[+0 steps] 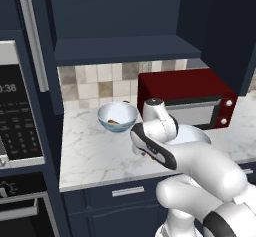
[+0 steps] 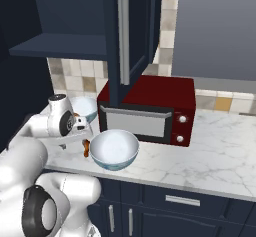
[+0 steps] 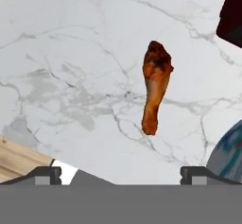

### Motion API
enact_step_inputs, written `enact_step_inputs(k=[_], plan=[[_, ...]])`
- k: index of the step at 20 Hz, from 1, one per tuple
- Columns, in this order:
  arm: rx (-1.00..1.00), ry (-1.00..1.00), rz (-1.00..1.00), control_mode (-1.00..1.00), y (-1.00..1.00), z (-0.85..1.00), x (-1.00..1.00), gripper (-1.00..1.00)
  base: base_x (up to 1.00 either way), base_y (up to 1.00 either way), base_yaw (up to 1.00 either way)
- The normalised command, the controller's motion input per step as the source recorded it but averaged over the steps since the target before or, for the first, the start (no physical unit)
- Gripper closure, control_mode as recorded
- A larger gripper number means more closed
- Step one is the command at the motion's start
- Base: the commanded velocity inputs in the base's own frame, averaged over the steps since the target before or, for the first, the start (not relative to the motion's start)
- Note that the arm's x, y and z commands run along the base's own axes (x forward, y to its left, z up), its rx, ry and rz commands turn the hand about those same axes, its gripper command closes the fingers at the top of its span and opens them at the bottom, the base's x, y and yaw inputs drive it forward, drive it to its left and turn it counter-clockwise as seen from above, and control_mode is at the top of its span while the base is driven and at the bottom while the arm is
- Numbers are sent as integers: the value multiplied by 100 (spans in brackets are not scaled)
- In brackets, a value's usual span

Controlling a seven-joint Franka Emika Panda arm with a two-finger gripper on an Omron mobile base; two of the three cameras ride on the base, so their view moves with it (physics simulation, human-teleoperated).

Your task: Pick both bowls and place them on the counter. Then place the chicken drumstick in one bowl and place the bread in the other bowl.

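Two white bowls with a blue pattern stand on the marble counter (image 1: 85, 151). The far bowl (image 1: 117, 115) (image 2: 86, 107) holds a small golden-brown piece (image 1: 114, 122) that looks like the bread. The near bowl (image 2: 114, 149) is empty; its rim (image 3: 229, 154) shows in the hand view. The chicken drumstick (image 3: 156, 86) (image 2: 86, 149) lies on the counter between them, thick end away from my fingertips. My gripper (image 3: 120, 173) hangs open above it, apart from it, with nothing between the fingertips (image 3: 45, 173).
A red microwave (image 1: 187, 93) (image 2: 150, 106) stands at the back of the counter, just behind the near bowl. A dark navy shelf (image 1: 125, 48) hangs above. A tall oven column (image 1: 15, 116) bounds the counter's left end. The counter's front edge lies close below the drumstick.
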Motion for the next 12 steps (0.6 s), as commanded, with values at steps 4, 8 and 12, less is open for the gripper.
enact_step_inputs(k=[4,8,12], plan=[[-3,0,0,-100,-2,-20,19,-100,0,0,0],[-1,0,0,-100,0,-11,28,-100,0,0,0],[-2,2,0,-100,0,-14,32,-100,0,0,0]])
